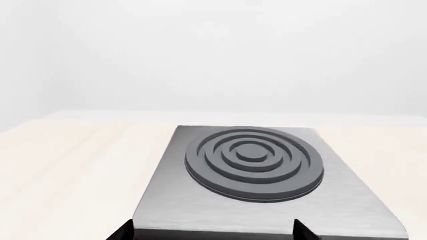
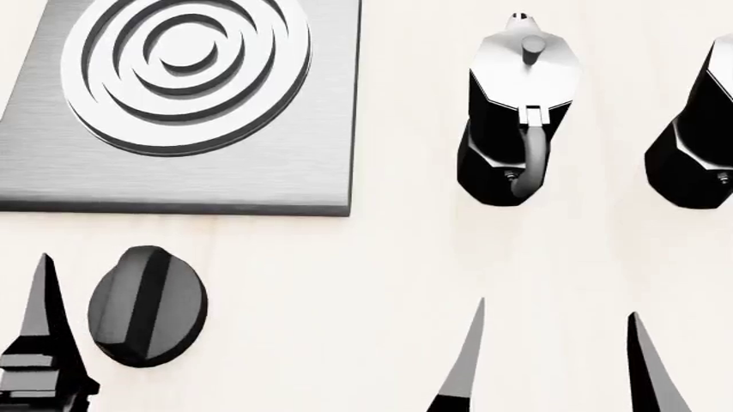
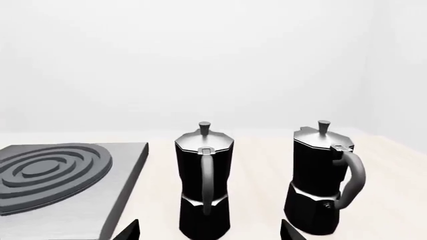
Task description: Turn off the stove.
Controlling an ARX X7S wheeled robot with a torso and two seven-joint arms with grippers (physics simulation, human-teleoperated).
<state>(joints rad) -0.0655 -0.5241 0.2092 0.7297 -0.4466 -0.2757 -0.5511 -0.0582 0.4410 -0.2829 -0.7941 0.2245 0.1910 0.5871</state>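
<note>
Standing over the pale wooden table (image 2: pixel 390 257), the robot is reaching both arms forward, and only the fingertips are showing from the head camera. The left gripper (image 2: pixel 115 322) is sitting low at the near left, one dark pointed finger (image 2: pixel 44 335) rising just beside the knob (image 2: pixel 147 306); its other finger is not showing in that view, so whether it is touching the knob I cannot tell. From the left wrist view two dark tips are poking up well apart at the near edge of the stove (image 1: pixel 267 210), so the jaws are looking spread, with nothing between them.

The stove is lying flat on the table at the far left of the head view, its brushed grey plate carrying the burner (image 2: pixel 184 64) of concentric rings. The small black knob is sitting on the table nearer the robot than the plate, apart from its front edge, its raised bar running nearly straight away from the robot.

The right gripper (image 2: pixel 555 369) is hovering at the near right, two slim fingers standing wide apart over bare table, holding nothing. Beyond it the first moka pot (image 2: pixel 510 112) is standing upright with its handle facing the robot, and the second moka pot (image 2: pixel 699 137) is standing further right, cut off by the frame edge. Both pots are well apart from the stove.
</note>
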